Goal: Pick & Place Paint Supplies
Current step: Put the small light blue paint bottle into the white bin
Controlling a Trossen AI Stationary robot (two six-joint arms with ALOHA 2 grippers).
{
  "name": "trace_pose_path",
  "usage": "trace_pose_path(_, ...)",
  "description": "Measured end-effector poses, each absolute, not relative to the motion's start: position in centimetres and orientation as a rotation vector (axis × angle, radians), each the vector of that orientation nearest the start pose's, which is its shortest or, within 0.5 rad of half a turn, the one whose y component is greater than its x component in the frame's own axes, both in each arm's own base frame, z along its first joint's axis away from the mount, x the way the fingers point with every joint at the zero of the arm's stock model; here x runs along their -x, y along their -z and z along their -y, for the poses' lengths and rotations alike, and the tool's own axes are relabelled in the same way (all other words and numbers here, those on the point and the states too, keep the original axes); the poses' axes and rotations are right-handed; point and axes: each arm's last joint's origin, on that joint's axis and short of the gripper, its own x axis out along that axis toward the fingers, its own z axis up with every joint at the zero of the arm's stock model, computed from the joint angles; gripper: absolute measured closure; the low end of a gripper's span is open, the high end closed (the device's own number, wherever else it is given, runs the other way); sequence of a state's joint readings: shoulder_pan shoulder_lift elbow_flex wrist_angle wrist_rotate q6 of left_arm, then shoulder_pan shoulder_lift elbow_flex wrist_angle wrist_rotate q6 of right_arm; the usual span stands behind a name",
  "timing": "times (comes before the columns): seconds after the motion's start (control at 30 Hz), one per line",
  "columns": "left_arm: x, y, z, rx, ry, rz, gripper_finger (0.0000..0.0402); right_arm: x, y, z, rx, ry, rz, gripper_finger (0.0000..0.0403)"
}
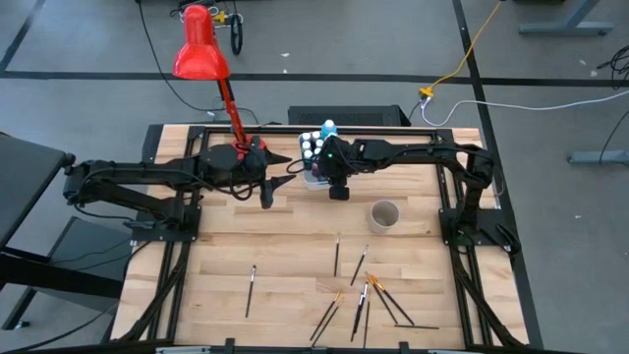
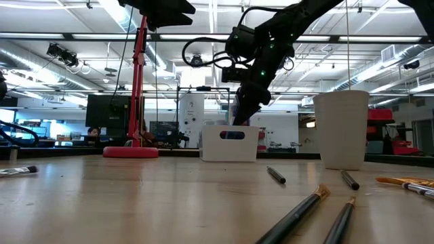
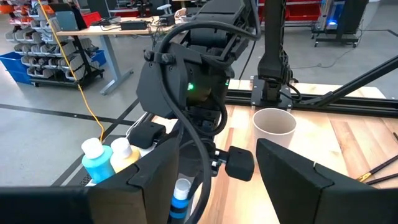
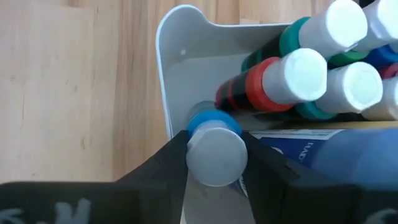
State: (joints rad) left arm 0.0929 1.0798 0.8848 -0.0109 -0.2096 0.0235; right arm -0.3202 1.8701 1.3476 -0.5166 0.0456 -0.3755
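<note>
Right pincer (image 4: 214, 155) points down into tub (image 4: 180, 37), clasping blue bottle (image 4: 216, 149).

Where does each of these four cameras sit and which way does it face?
High view: overhead, straight down; both arms, white tub.
Low view: table height, level across; right arm over the tub, cup.
Left wrist view: faces the right arm; own open fingers.
Right wrist view: down into the tub; right hand around a blue bottle.
All four share the tub.
</note>
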Motion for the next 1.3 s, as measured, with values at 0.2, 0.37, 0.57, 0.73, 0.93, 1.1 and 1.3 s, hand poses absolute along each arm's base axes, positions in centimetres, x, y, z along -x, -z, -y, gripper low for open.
trace_pose_path(0.2, -24.0, -32.8, -2.8, -0.035, -0.299, -0.21, 0.0177, -36.9, -20.2, 12.4, 0.185, 0.143, -1.077, 0.0238)
trace_pose_path(0.37, -24.0, -32.8, -2.8, -0.035, -0.299, -0.214, 0.0177, -36.9, -20.4, 12.0, 0.181, 0.15, -1.073, 0.0218)
trace_pose_path(0.57, -23.9, -32.6, -2.8, -0.036, -0.299, -0.234, 0.0177, -36.9, -21.3, 10.8, 0.272, 0.219, -1.083, 0.0221)
trace_pose_path(0.73, -23.9, -32.5, -2.8, -0.037, -0.298, -0.243, 0.0177, -36.9, -22.6, 9.7, 0.328, 0.218, -1.045, 0.0226)
trace_pose_path(0.93, -23.9, -32.5, -2.8, -0.03, -0.299, -0.244, 0.0177, -36.9, -22.8, 8.9, 0.465, 0.251, -1.088, 0.0227)
trace_pose_path(1.1, -23.9, -32.4, -2.8, -0.029, -0.299, -0.257, 0.0177, -36.3, -22.7, 7.3, 0.501, 0.194, -1.163, 0.0227)
trace_pose_path(1.3, -23.9, -32.3, -2.8, -0.029, -0.299, -0.259, 0.0177, -35.1, -22.4, 6.4, 0.49, 0.288, -1.294, 0.0231)
